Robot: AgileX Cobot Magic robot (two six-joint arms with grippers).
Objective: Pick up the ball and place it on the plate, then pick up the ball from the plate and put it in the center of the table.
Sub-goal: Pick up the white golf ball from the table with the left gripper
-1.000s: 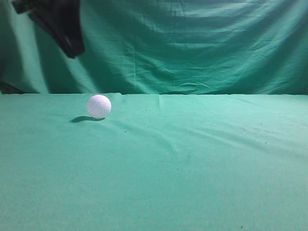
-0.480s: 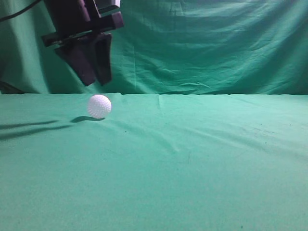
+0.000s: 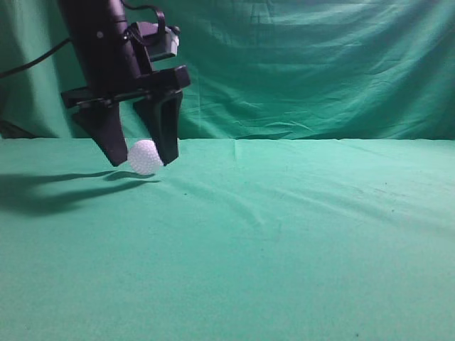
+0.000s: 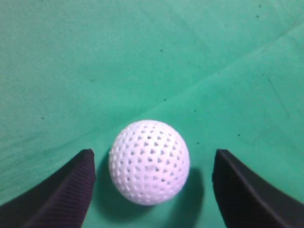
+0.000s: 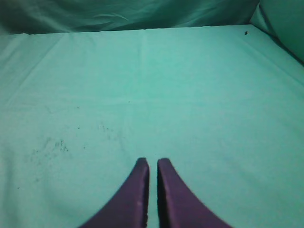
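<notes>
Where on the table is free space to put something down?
The table is bare from the middle to the right edge, and all along the front. Only the far left is crowded: the open left gripper straddles the ball there.

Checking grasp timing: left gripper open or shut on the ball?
Open. The left gripper straddles the ball, green cloth showing between each finger and the ball.

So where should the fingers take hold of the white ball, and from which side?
Across its widest middle, coming straight down from above. The ball is a plain round sphere lying free on the table, so no side is better than another; only centring matters. The left gripper already straddles it, open, with one finger on each side and gaps visible both ways. No plate is in view.
</notes>
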